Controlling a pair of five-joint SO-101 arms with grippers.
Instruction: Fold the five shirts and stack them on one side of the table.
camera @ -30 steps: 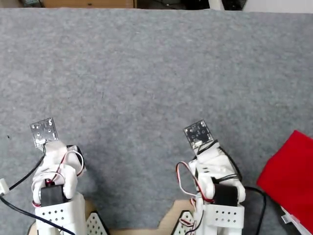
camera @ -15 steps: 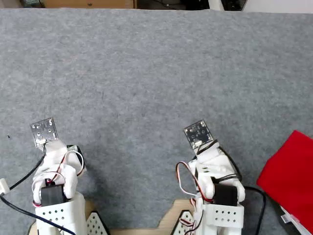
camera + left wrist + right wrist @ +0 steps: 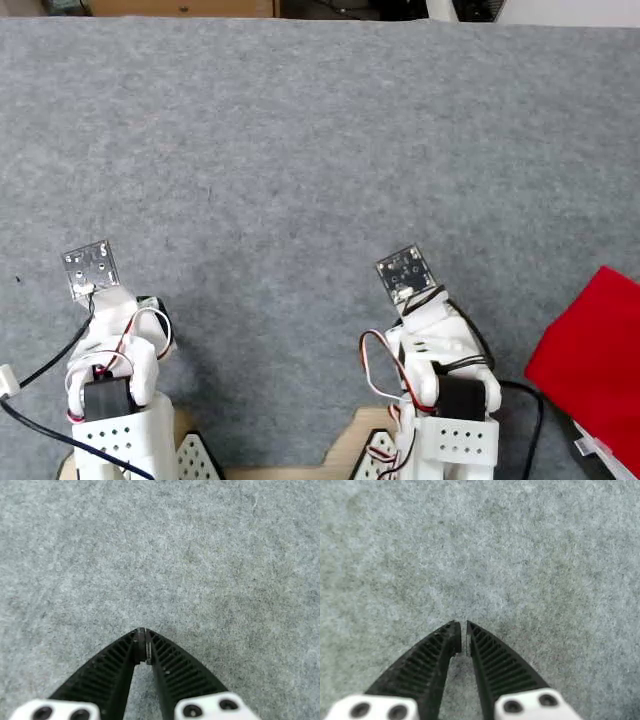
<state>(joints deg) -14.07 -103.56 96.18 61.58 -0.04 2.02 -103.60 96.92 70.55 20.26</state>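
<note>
A red shirt [image 3: 592,352] lies folded at the table's near right edge, partly cut off by the high view's border. Both arms sit tucked back at the near edge of the table. The left arm [image 3: 108,350] is at the near left, and its gripper [image 3: 142,645] is shut with nothing in it, the fingertips touching over bare grey felt. The right arm [image 3: 432,345] is near the middle right, left of the red shirt, and its gripper [image 3: 462,639] is shut and holds nothing, with a hairline slit between the tips.
Grey felt [image 3: 320,150] covers the whole table. A white object [image 3: 598,452] pokes out under the red shirt at the near right corner. Cables run from both arm bases. A wooden edge and dark items lie beyond the far edge.
</note>
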